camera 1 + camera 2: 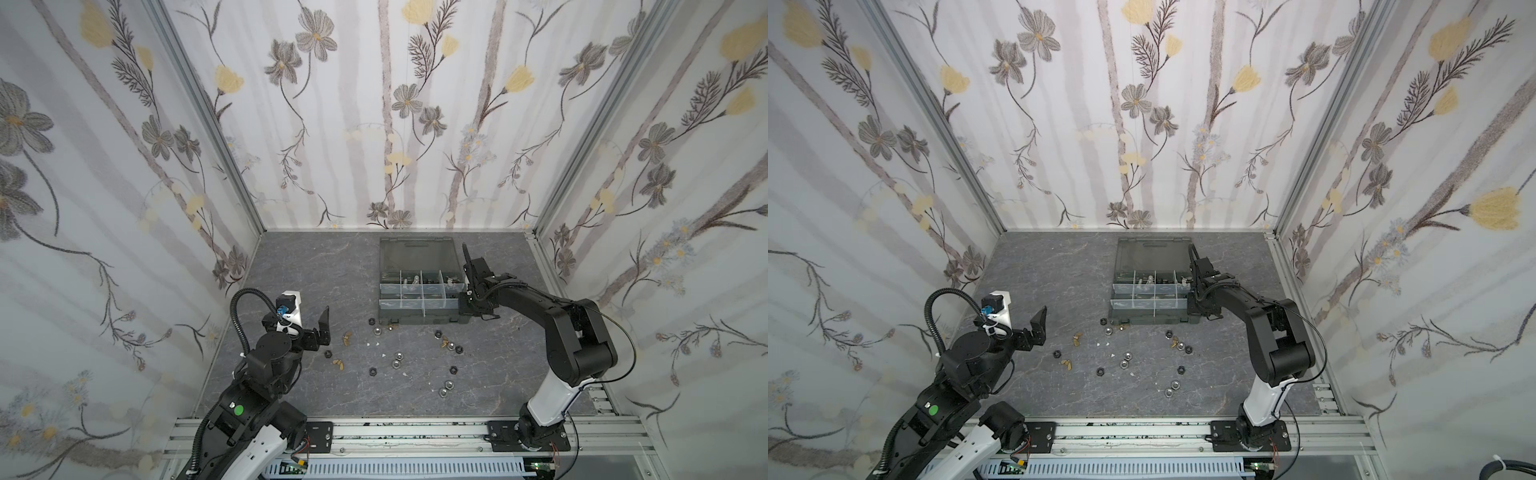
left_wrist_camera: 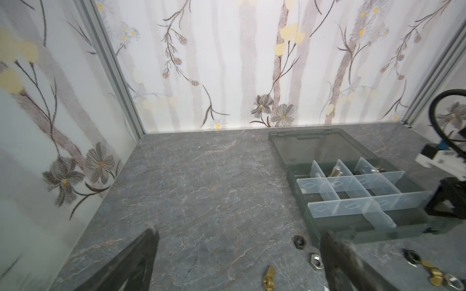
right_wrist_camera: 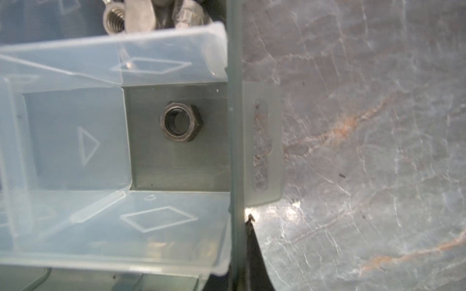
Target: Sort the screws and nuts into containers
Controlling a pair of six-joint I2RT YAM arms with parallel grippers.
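Already sorted: you have one black hex nut (image 3: 181,122) lying flat on the floor of a compartment against the end wall of the organiser case (image 1: 415,319). Silver hardware (image 3: 141,15) sits in the compartment next to it, and silver screws (image 2: 336,171) show in the back row.
Right gripper (image 3: 251,229): pressed together and empty, its tip just outside the case wall, beside that compartment.
Left gripper (image 2: 239,231): spread wide, holding nothing, above the table (image 1: 307,266) near the loose pieces.
Left to sort: silver nuts (image 1: 395,364), black nuts (image 1: 372,371) and brass wing nuts (image 1: 337,364) lie scattered on the table in front of the case, more than a dozen pieces in all.
Loose screws: none that you can make out on the table.
Progress: by this reckoning you are somewhere short of halfway; the screws look done, while most of the nuts wait.
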